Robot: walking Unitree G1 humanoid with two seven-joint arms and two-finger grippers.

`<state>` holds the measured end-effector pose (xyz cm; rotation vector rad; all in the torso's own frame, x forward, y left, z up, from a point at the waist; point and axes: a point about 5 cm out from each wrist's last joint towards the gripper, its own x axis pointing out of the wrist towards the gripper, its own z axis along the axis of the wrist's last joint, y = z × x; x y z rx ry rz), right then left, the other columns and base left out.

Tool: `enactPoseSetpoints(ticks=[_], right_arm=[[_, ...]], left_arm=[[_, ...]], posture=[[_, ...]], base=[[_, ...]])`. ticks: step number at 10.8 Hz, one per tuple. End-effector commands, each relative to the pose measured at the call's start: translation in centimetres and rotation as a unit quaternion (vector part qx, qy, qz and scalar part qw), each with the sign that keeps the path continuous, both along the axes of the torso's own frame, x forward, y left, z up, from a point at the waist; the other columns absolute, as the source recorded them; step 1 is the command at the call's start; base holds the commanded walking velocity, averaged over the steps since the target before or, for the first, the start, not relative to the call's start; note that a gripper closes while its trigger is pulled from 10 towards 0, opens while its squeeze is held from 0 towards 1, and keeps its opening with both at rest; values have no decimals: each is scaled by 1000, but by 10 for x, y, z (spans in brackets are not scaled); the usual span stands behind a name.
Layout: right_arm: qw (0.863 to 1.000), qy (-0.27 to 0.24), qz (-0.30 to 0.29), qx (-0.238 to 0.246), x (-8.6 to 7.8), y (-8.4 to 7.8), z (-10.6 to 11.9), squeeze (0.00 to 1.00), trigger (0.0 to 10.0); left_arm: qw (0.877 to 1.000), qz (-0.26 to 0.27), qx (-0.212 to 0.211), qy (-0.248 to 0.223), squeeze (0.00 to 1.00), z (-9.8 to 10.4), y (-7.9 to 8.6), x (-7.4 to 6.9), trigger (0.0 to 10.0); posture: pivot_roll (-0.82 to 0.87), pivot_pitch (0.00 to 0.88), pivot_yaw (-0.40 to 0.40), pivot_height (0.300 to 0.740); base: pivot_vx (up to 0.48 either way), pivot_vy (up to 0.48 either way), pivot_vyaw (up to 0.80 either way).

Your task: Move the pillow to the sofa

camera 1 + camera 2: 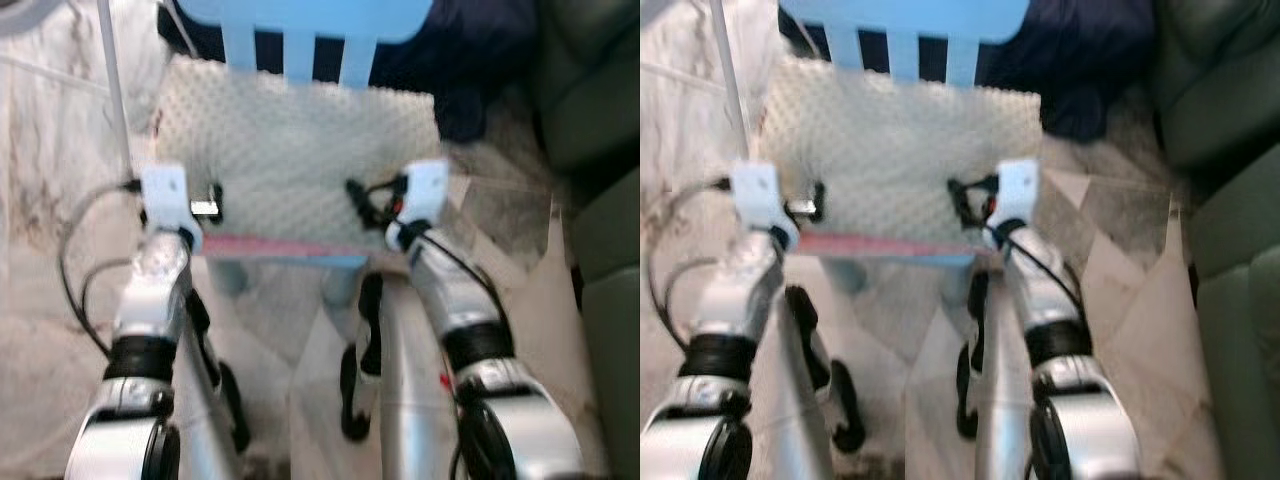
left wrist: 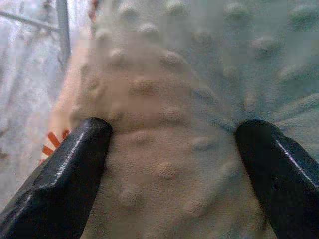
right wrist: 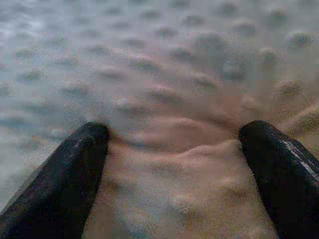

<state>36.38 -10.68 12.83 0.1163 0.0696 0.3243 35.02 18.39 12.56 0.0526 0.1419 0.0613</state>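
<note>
Pale cream pillow point(image 1: 300, 160) with bumpy dotted texture, lying flat on a light blue chair point(image 1: 300, 30) seat, upper centre of frame, dark green sofa point(image 1: 600, 150) along the right edge

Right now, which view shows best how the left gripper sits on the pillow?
The left wrist view: the left gripper presses its spread black fingers into the bumpy pillow. The eye views show it at the pillow's left edge, blurred; the right wrist view shows the right gripper likewise.

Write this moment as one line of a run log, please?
stage: gripping | pillow on blue chair | left gripper open, fingers pressed into pillow | right gripper open, likewise | sofa to robot's right
</note>
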Motion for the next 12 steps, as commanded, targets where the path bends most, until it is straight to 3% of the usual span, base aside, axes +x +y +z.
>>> enactPoseSetpoints(ticks=[1, 2, 3, 8, 12], right_arm=[[999, 49, -5, -4, -5, 1, -22, 0, 1412], [999, 43, -20, 4, -3, 1, -23, 0, 0], [1000, 11, -27, -4, -2, 3, -17, 0, 0], [998, 42, -41, -2, -5, -1, -36, 0, 0], [998, 36, -41, -4, -1, -2, -32, 0, 0]], left_arm=[[998, -9, 0, 67, 0, -34, -3, -10, 7137], [997, -21, 7, 79, 0, -42, -5, -12, 0], [997, -19, 7, 80, 0, -44, -5, -10, 0], [997, -25, 26, 70, 0, -49, -6, -4, 0], [998, -25, 18, 56, 0, -46, -9, 1, 0]], posture=[[13, 363, -78, 461], [17, 351, -80, 461], [20, 328, -84, 461], [8, 297, -95, 461], [-4, 294, -104, 461]], base=[[0, 0, 0], [0, 0, 0], [0, 0, 0], [0, 0, 0], [0, 0, 0]])
